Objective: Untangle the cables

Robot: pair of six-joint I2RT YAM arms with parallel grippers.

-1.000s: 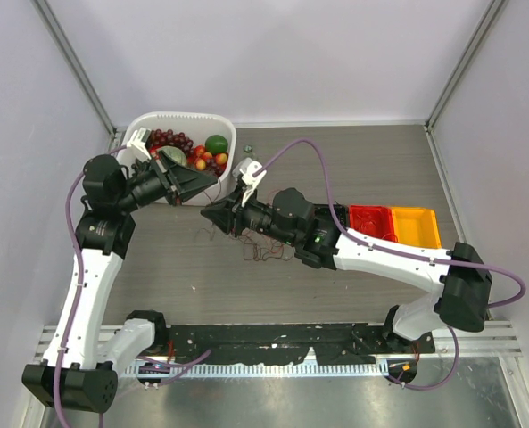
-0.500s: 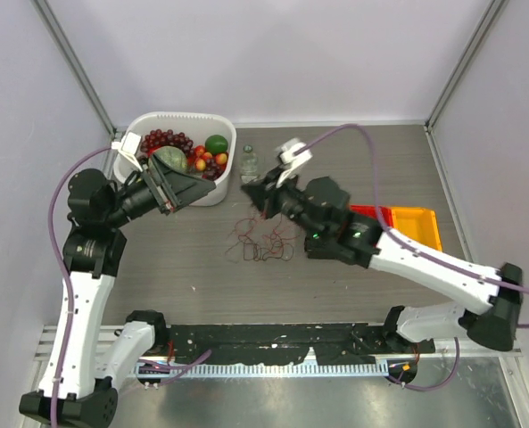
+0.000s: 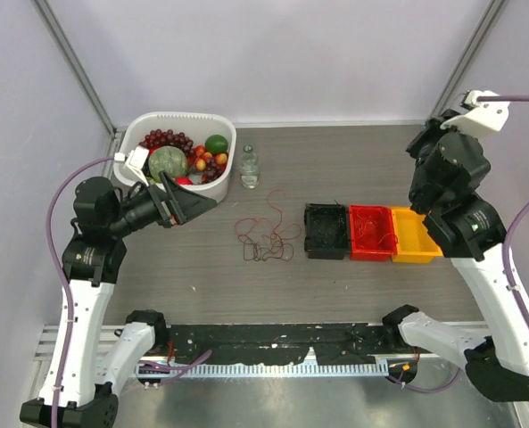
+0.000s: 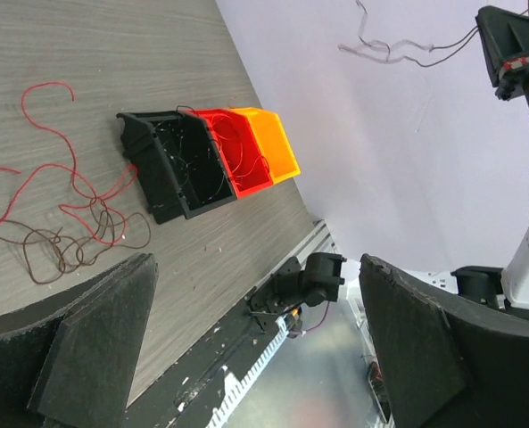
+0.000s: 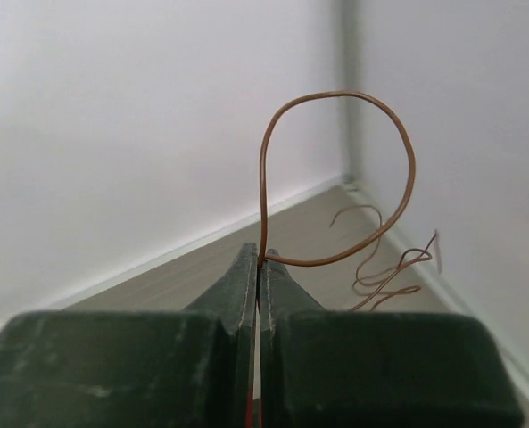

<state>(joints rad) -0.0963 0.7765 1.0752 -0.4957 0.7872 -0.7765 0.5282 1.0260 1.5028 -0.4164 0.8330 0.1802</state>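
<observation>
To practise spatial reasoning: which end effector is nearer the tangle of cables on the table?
Left. The left end effector hangs open just left of the cables; the right end effector is raised far to their right, shut on a brown wire.

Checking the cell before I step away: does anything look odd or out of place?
Yes: the right gripper is shut on one thin brown wire, held high above the far right corner of the table. The other cables lie in a loose tangle on the table, left of the black bin. Nothing looks spilled or broken.
</observation>
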